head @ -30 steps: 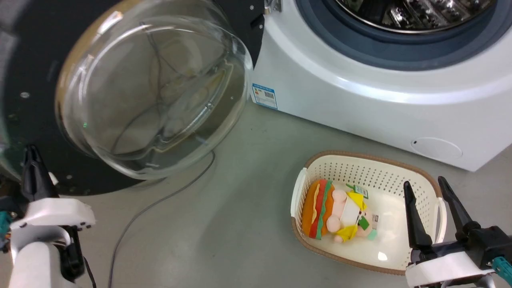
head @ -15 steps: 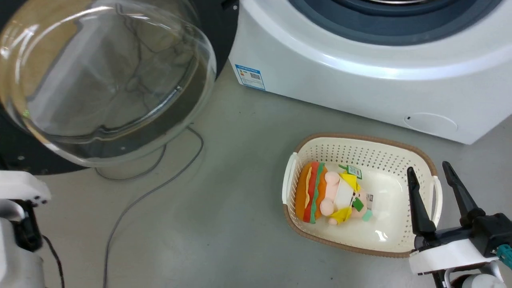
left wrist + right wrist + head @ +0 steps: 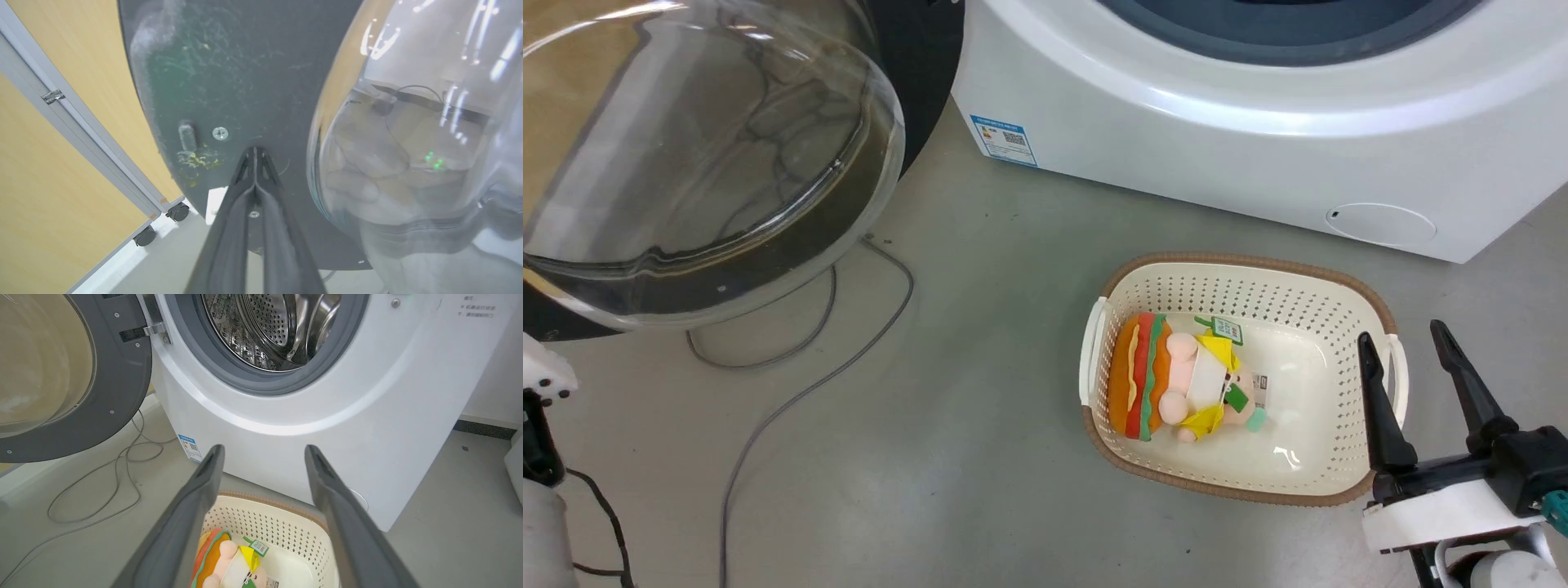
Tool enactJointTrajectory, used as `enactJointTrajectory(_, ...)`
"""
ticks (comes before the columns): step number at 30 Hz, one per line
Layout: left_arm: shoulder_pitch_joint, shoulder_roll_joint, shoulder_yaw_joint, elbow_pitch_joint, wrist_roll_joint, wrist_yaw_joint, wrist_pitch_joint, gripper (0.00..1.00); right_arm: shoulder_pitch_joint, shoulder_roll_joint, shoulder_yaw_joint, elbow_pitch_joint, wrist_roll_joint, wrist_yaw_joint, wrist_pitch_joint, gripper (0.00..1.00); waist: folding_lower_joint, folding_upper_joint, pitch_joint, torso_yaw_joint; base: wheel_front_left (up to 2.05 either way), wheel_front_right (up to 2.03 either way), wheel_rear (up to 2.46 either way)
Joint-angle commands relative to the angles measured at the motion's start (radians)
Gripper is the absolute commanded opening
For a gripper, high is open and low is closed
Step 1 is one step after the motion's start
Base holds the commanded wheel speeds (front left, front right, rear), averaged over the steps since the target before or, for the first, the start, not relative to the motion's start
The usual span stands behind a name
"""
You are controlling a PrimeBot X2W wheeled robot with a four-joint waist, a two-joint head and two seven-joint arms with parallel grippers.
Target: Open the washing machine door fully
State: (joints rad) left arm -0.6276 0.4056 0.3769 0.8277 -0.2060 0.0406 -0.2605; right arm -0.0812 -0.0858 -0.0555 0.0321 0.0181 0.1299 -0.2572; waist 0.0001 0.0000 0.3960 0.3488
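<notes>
The washing machine door (image 3: 919, 73), a black disc with a clear bulging glass bowl (image 3: 703, 147), stands swung out to the left of the white washing machine (image 3: 1217, 139). In the left wrist view my left gripper (image 3: 254, 152) is shut with nothing in it. Its tips lie close against the door's black inner face (image 3: 245, 73), beside a screw; I cannot tell whether they touch. My right gripper (image 3: 1401, 333) is open over the basket's right end. The right wrist view shows the right gripper (image 3: 264, 449), the open door (image 3: 122, 388), the grey rubber ring (image 3: 229, 371) and the steel drum (image 3: 278, 326).
A cream perforated basket (image 3: 1241, 269) holding a hamburger plush toy (image 3: 1176, 384) stands on the floor before the machine. A grey cable (image 3: 792, 400) loops across the floor under the door. Behind the door stands a yellow panel (image 3: 61, 163) on castors (image 3: 177, 212).
The head camera has moved, so everything has slid up and left. The door has swung further away from the machine's front. My left gripper's fingers have passed out at the lower left.
</notes>
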Motion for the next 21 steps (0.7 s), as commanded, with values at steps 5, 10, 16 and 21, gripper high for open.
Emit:
enactJointTrajectory(5,-0.028,0.009,0.007,0.006,0.005,-0.006,-0.001,0.00,-0.013,0.000,-0.007,0.007,-0.005,0.001,-0.005,1.00,-0.0001,0.0000,-0.015,-0.006,0.00,0.00,0.00)
enactJointTrajectory(10,0.007,-0.004,0.014,-0.024,0.019,-0.014,-0.001,0.00,0.002,0.014,-0.011,0.016,0.000,0.001,-0.005,1.00,-0.0001,0.0000,-0.070,-0.011,0.00,0.00,0.00)
enactJointTrajectory(16,0.097,-0.026,0.025,-0.127,0.048,-0.034,-0.001,0.00,0.024,0.028,-0.011,0.021,0.008,0.001,-0.005,1.00,-0.0001,0.0000,-0.155,-0.019,0.00,0.00,0.00)
enactJointTrajectory(21,0.181,-0.057,0.036,-0.249,0.072,-0.048,-0.001,0.00,0.045,0.034,-0.011,0.019,0.018,0.001,-0.005,1.00,-0.0001,0.0000,-0.223,-0.036,0.00,0.00,0.00)
